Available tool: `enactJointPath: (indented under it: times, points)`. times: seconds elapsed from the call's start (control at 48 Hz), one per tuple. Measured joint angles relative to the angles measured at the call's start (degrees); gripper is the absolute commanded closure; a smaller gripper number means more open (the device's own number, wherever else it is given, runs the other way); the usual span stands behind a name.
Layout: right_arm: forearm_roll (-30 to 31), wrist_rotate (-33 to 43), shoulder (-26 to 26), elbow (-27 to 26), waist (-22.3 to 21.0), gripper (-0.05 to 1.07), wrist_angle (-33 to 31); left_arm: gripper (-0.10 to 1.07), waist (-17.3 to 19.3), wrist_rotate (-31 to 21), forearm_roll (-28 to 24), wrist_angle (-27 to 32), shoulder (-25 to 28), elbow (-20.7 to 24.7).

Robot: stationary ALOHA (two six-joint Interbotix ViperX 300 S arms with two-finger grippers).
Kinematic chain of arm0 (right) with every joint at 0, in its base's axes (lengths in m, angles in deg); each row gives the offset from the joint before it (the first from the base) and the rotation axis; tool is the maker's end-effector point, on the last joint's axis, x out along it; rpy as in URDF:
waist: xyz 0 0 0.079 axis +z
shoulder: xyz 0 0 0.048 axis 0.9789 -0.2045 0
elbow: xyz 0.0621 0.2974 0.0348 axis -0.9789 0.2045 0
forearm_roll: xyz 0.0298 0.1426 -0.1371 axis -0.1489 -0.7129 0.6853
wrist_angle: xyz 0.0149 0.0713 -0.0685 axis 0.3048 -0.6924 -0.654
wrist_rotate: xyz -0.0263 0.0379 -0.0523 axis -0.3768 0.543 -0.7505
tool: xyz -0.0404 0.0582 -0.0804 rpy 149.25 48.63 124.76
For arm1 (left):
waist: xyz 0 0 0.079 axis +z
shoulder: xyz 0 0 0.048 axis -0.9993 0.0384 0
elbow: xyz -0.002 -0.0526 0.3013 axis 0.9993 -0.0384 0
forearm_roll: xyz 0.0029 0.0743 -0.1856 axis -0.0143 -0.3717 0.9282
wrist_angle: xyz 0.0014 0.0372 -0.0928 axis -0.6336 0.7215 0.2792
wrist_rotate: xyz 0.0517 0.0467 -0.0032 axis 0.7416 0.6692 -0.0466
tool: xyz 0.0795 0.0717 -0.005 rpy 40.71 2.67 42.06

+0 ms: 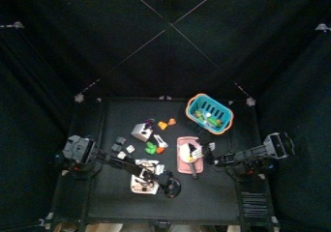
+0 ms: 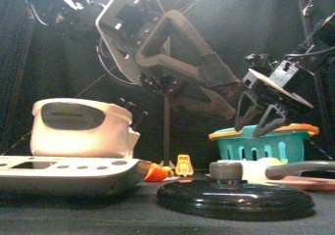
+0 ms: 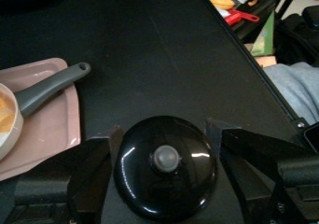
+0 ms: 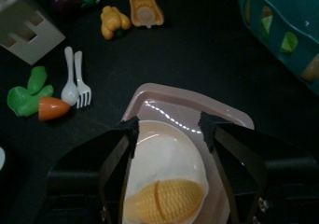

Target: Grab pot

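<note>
The pot (image 4: pixel 169 167) is pale, with a yellow piece of toy food inside and a grey handle (image 3: pixel 50 86). It stands on a pink mat (image 4: pixel 230 116) right of the table's middle (image 1: pixel 192 151). My right gripper (image 4: pixel 174 133) hangs over it, open, both jaws in the air above its rim. My left gripper (image 3: pixel 162 139) is open too, its jaws well above a black lid (image 3: pixel 166 162) with a grey knob. That lid lies near the front edge (image 2: pixel 236 195).
A teal basket (image 1: pixel 211 113) stands at the back right. Toy food, a white fork and spoon (image 4: pixel 75 78) and a carrot (image 4: pixel 50 108) lie left of the mat. A white toy appliance (image 2: pixel 78 131) sits front left. A person's leg (image 3: pixel 293 88) shows beyond the table's edge.
</note>
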Motion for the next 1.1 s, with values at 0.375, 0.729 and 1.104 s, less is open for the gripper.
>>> enactJointPath:
  times: [0.375,0.729,1.104]
  points:
    - [-0.18,0.0,0.0,-0.18,0.09,0.13,-0.09,-0.05,-0.62,-0.18,-0.62,16.26,-13.27,-3.6]
    - [-0.35,0.0,-0.09,-0.18,0.0,0.13,-0.09,-0.05,-3.25,-0.7,-4.31,37.09,-23.12,-8.26]
    - [-0.79,0.0,-0.44,-0.18,-0.09,0.13,-0.09,-0.05,-3.69,-5.19,-4.66,39.64,-36.12,-20.04]
